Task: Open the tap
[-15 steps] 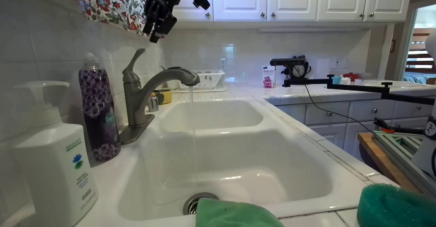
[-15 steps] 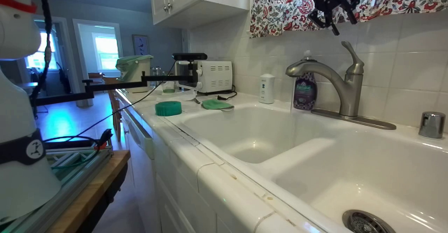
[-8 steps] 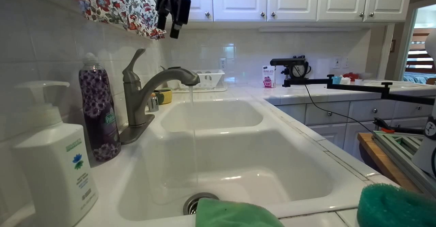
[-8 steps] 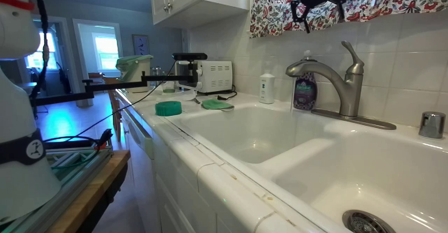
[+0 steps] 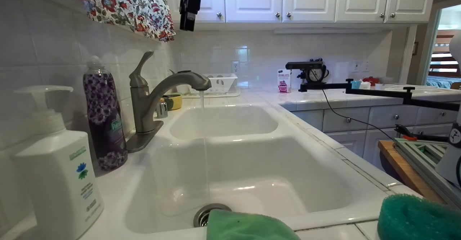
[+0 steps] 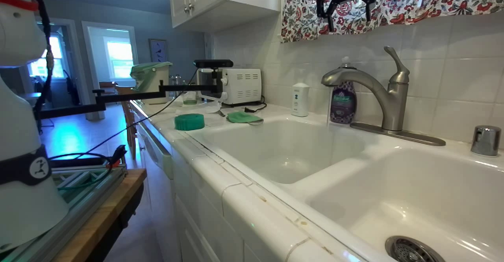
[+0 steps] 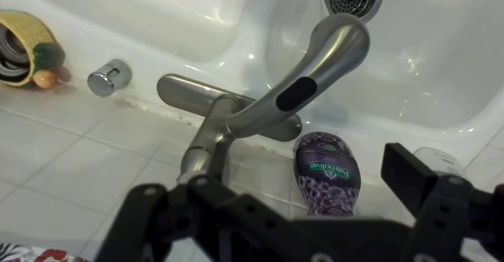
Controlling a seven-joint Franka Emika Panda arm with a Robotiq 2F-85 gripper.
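Observation:
The tap (image 5: 142, 105) is brushed grey metal, with an arching spout and a lever handle (image 5: 142, 65) tilted up; it also shows in an exterior view (image 6: 395, 104) and the wrist view (image 7: 271, 106). A thin stream of water (image 5: 202, 99) falls from the spout into the sink. My gripper (image 6: 349, 24) is open and empty, in the air above the tap, apart from the lever. In an exterior view the gripper (image 5: 188, 22) is seen edge-on and partly cut off. In the wrist view the gripper (image 7: 307, 163) shows its fingers wide apart; a finger covers much of the lever.
A purple-patterned bottle (image 5: 104, 121) and a white pump bottle (image 5: 59, 178) stand beside the tap. A floral curtain (image 6: 413, 2) hangs behind the gripper. The double sink (image 6: 334, 171) lies in front. A green cloth (image 5: 248, 227) and green scrubber (image 5: 414, 218) lie on the counter.
My gripper has moved up and away from the lever, rightward in an exterior view and leftward in an exterior view. It has opened wider. The lever and the water stream look the same.

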